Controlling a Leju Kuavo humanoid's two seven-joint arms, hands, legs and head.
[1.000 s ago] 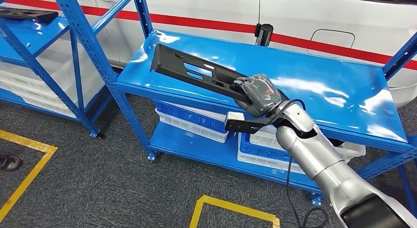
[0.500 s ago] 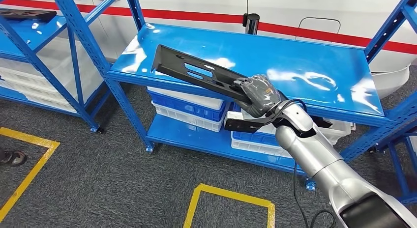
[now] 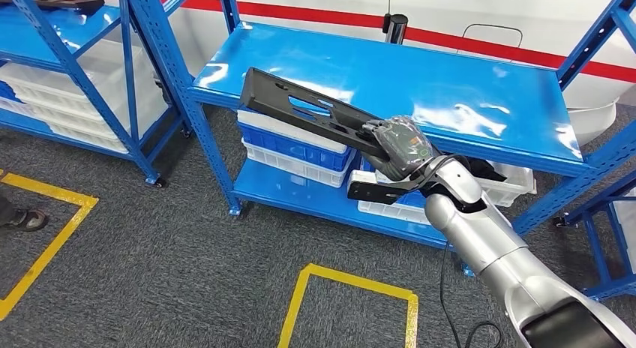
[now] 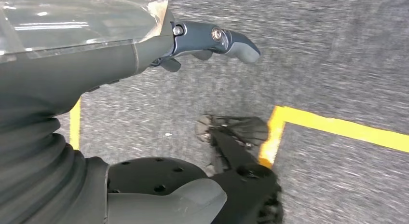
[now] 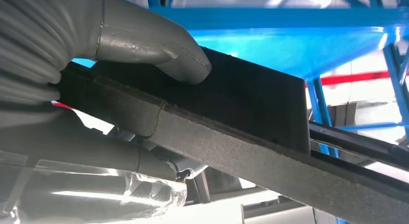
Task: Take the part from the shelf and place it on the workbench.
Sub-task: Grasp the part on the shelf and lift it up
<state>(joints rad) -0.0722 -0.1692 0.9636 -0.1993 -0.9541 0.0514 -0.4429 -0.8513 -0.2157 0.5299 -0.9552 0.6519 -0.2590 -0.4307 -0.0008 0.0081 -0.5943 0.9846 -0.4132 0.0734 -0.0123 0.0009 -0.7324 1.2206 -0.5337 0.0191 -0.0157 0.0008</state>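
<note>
At far left stands a blue shelf (image 3: 90,40) with a dark piece on top, perhaps another part. The black part (image 3: 307,112) hangs over the middle shelf's front edge, gripped by the right hand (image 3: 401,147). The left hand (image 4: 144,45) holds nothing, fingers apart.

No legible text (or labels) anywhere

right robot hand (image 3: 401,145) clenched, left robot hand (image 4: 144,45) hanging
</note>
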